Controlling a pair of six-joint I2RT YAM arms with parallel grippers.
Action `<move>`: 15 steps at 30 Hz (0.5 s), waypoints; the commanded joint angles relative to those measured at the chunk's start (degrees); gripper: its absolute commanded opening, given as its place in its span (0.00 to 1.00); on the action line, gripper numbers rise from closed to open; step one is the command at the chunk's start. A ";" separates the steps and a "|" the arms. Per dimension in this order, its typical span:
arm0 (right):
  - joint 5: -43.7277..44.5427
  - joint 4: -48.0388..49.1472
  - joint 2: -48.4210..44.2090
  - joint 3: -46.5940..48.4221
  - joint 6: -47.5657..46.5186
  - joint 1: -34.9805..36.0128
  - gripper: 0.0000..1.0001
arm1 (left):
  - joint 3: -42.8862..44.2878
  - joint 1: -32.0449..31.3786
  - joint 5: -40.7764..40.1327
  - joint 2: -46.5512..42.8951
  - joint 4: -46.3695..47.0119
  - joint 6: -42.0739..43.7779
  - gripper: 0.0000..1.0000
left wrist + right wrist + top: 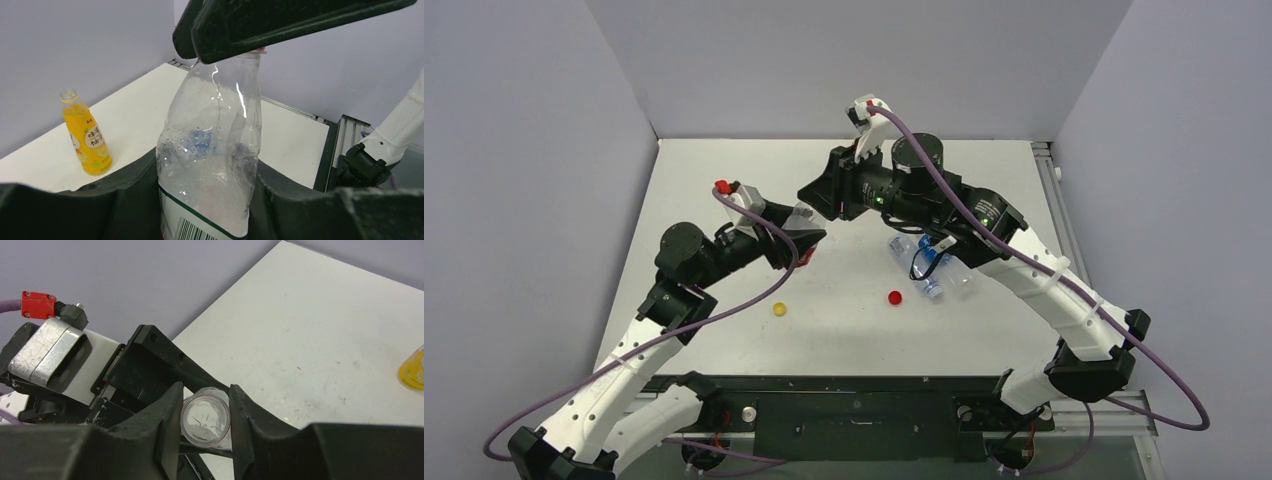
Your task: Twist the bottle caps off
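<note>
Right gripper [205,412] pinches the top of the clear thin-walled plastic bottle with a white barcode label [210,150], left gripper [804,242] clamped round its body below; risk: twisting could buckle the soft wall or spin the bottle in that clamp.
</note>
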 commanded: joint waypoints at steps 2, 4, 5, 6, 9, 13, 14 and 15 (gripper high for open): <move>0.82 -0.74 0.58 0.46 -0.06 0.35 0.00 | 0.17 0.14 -2.10 -0.71 2.28 0.83 0.55; 3.40 -1.42 0.90 0.37 -1.50 0.03 0.00 | 0.23 0.10 -3.25 -0.92 0.38 1.53 0.93; 4.62 -2.24 1.05 0.41 -2.24 -0.38 0.00 | 0.26 0.09 -4.37 -1.22 -1.66 1.98 0.99; 7.38 -2.65 1.54 0.57 -3.80 -0.66 0.00 | 0.21 0.14 -5.25 -1.43 -2.77 2.87 0.98; 12.38 -2.86 2.61 -0.13 -7.03 -1.49 0.00 | -1.23 0.24 -9.53 -3.63 -8.18 5.16 0.97; 18.03 0.35 4.94 -2.80 -12.30 -2.88 0.00 | -4.46 0.34 -16.37 -8.56 -14.67 9.40 0.97; 19.57 1.10 6.25 -3.50 -13.94 -3.50 0.00 | -4.92 0.35 -17.75 -10.38 -16.69 10.50 0.97; 20.37 2.79 7.07 -4.12 -14.57 -3.80 0.00 | -5.83 0.35 -20.85 -11.24 -17.54 10.86 0.97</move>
